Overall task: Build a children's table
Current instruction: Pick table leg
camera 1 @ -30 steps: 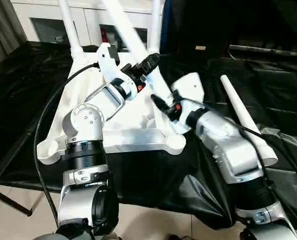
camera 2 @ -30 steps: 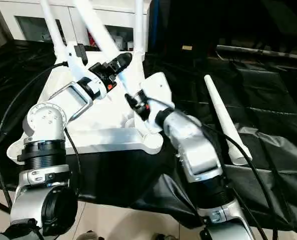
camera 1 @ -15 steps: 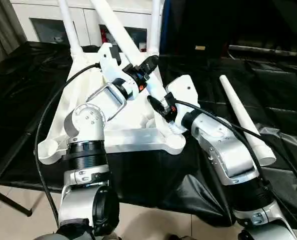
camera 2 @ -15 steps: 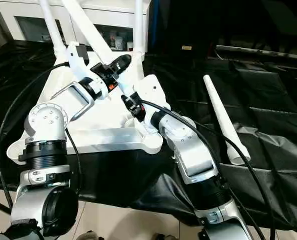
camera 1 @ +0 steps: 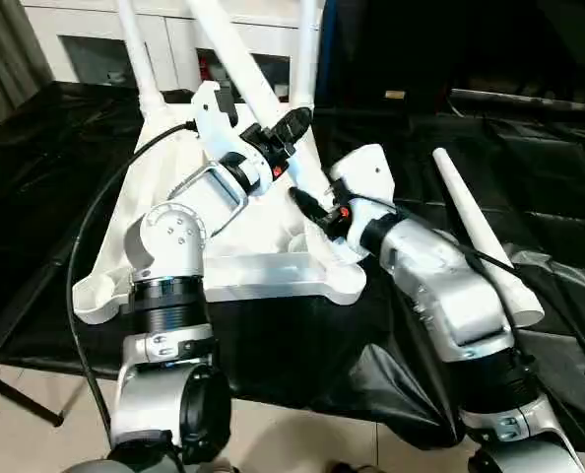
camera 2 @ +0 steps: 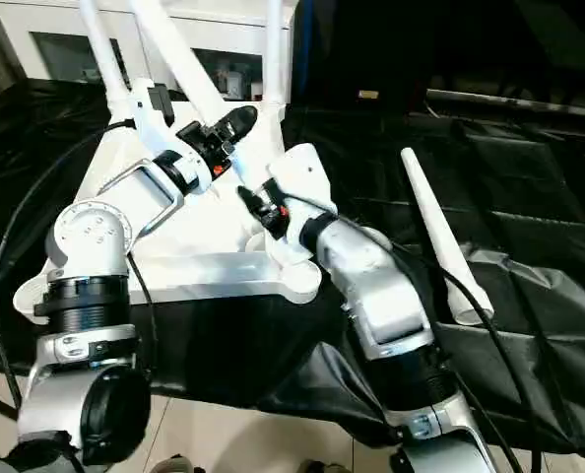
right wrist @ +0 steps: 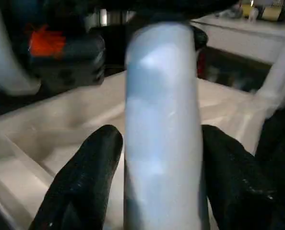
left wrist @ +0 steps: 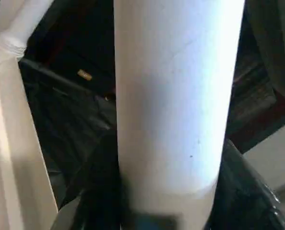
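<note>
Arms reach forward from both sides and meet at one slanted leg (camera 1: 235,54) of the children's table. From the left side, the left arm bends up and across, and its left gripper (camera 1: 291,126) is clamped around that leg partway up. In the left wrist view the white tube (left wrist: 176,96) runs right between the black fingers (left wrist: 101,191). From the right side, the right arm stretches in lower down. Its right gripper (camera 1: 308,205) sits at the same leg, below the left one. In the right wrist view a black finger (right wrist: 85,177) stands on each side of the tube (right wrist: 161,143), very close to it, but I cannot tell if they are squeezing it.

White and plastic, the table top (camera 1: 263,271) lies upside down on the worktop (camera 1: 36,177), which is covered with black sheeting. It has rounded sockets at its corners. The slanted leg leans up and away toward the left, with its low end near the socket at the near right corner (camera 1: 342,281). Two more legs (camera 1: 133,44) stand upright in the far corners. A fourth leg (camera 1: 480,236) lies loose on the black sheeting at the right, well apart from the table top. A white cabinet (camera 1: 86,39) with glass doors stands behind.
</note>
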`<state>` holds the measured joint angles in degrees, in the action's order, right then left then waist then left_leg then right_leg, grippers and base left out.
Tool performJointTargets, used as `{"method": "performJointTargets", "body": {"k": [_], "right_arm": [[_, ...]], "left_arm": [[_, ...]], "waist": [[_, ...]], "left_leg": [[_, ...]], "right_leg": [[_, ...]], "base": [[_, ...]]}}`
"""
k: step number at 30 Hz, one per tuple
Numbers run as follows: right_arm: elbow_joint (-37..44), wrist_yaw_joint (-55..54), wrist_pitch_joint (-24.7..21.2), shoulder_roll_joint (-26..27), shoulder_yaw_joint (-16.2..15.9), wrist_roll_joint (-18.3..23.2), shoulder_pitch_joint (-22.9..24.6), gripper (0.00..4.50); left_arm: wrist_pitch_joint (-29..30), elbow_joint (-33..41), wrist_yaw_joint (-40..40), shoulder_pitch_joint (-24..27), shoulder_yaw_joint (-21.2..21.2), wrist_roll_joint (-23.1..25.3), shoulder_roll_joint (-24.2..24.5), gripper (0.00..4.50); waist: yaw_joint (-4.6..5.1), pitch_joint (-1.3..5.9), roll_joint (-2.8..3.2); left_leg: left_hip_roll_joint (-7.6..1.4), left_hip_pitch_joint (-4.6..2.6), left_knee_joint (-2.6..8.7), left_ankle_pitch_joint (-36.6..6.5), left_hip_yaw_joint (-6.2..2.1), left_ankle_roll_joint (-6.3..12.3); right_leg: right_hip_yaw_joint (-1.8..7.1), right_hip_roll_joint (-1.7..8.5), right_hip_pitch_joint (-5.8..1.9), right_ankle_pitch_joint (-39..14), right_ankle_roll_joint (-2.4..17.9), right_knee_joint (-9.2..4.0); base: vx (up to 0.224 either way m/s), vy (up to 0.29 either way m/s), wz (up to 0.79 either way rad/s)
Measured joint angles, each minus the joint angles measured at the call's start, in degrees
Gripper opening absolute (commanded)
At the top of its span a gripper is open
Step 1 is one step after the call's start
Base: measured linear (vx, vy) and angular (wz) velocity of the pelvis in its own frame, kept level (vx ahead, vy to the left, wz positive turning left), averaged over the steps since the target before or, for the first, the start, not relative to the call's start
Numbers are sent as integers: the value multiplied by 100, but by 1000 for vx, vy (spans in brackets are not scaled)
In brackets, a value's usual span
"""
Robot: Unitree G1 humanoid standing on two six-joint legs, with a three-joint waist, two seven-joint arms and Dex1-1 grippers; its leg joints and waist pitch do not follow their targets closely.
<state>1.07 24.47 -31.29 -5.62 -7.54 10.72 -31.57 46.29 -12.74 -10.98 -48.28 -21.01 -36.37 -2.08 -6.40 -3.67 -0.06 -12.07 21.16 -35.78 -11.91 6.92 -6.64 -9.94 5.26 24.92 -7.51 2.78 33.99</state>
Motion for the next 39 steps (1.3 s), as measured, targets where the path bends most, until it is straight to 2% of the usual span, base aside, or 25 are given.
{"method": "performJointTargets", "body": {"k": [2,5,9,15,17,20,27,31,35,39], "right_arm": [[-4,244,-580,-55,488,669,-282,303],[-1,748,-1211,-420,812,1313,-630,303],[1,1591,-1815,-1072,856,1843,-739,303],[-1,1947,-2717,-1391,1050,2377,-911,303],[-4,2016,-2882,-1495,1045,2504,-957,303],[-18,2153,-2992,-1593,1017,2576,-959,303],[-20,2533,-3238,-1892,683,2593,-916,303],[-14,2556,-3236,-1971,587,2587,-876,303],[2,2572,-3182,-1972,502,2550,-866,303],[71,2359,-2773,-1875,243,2233,-647,303]], "left_arm": [[159,5,-461,-5,310,-10,364,184],[433,156,-1103,-45,660,-83,765,184],[864,350,-1887,-44,1129,-235,1190,184],[1151,469,-2273,-44,1245,-482,1403,184],[1173,504,-2423,-43,1295,-517,1488,184],[1186,530,-2591,-43,1371,-517,1573,184],[1203,659,-2707,-18,1517,-505,1651,184],[971,634,-2442,-26,1556,-202,1647,184],[766,531,-2117,-42,1570,35,1592,184],[551,502,-1528,-122,1566,312,1388,184]], "waist": [[-5,-1,2],[-27,1,4],[-52,1,4],[-21,1,4],[-29,1,4],[-38,1,4],[-85,2,3],[-95,2,2],[-103,2,1],[-137,5,-4]], "left_leg": [[0,-1,0,1,0,0],[0,-9,0,1,0,0],[2,-12,-1,1,1,0],[1,-14,-1,19,4,-9],[1,-15,-1,23,4,-10],[1,-13,-1,25,4,-15],[2,-8,-1,29,4,-23],[2,-4,-1,31,4,-25],[2,3,-1,31,3,-25],[1,14,-1,30,2,-24]], "right_leg": [[3,0,1,1,1,2],[6,1,-10,2,2,3],[12,1,-12,4,7,10],[11,-1,-7,10,16,16],[9,-1,-9,10,17,15],[9,-1,-10,11,15,10],[5,-1,-12,14,11,6],[3,-1,-10,18,4,2],[-1,0,-10,23,-4,-8],[-4,0,-10,27,-10,-24]], "base": [[0,0,0],[0,0,0],[0,0,0],[0,0,0],[0,0,0],[0,0,0],[0,0,0],[0,0,0],[0,0,0],[0,0,0]]}}
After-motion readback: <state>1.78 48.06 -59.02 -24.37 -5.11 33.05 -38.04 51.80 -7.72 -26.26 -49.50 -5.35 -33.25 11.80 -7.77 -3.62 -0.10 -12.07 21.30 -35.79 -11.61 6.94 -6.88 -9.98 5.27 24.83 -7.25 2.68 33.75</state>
